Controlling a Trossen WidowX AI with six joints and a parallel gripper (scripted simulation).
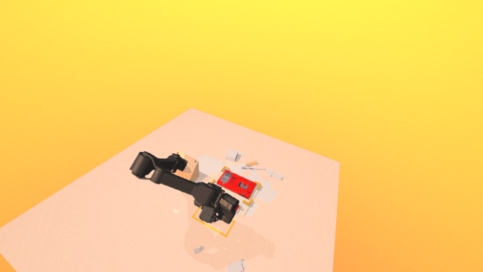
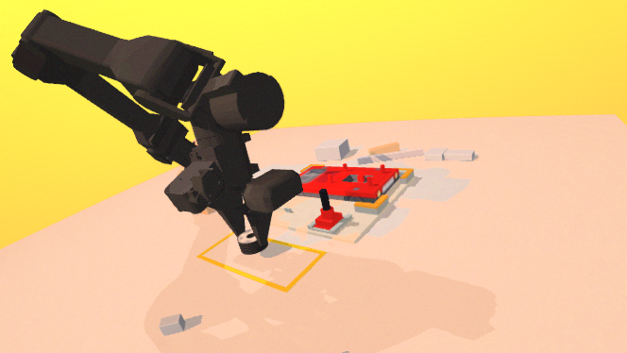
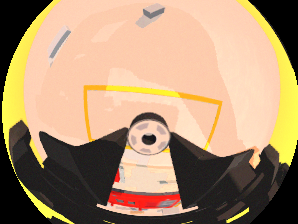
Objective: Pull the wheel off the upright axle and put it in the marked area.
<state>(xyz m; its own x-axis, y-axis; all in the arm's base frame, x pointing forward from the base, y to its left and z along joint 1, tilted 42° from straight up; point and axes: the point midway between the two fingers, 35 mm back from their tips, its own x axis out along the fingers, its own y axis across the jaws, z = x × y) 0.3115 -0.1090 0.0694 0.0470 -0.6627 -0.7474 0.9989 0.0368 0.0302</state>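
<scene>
My gripper [image 2: 250, 238] is shut on the small dark wheel [image 2: 248, 242] with a pale hub. It holds the wheel low over the far corner of the orange-outlined marked area [image 2: 262, 262], just above or at the table; I cannot tell if it touches. The wheel also shows between the fingers in the wrist view [image 3: 148, 136], with the marked area's outline [image 3: 153, 112] around it. The black upright axle [image 2: 324, 200] stands bare on its red base, to the right of the gripper. In the top view the arm hides the wheel, and the gripper [image 1: 214, 214] sits over the marked area [image 1: 214, 222].
A red board [image 2: 351, 180] on an orange-cornered plate lies behind the axle. A tan wedge block [image 1: 189, 167] stands by the arm's base. Small grey blocks lie beyond the board [image 2: 332, 149] and near the front [image 2: 172, 324].
</scene>
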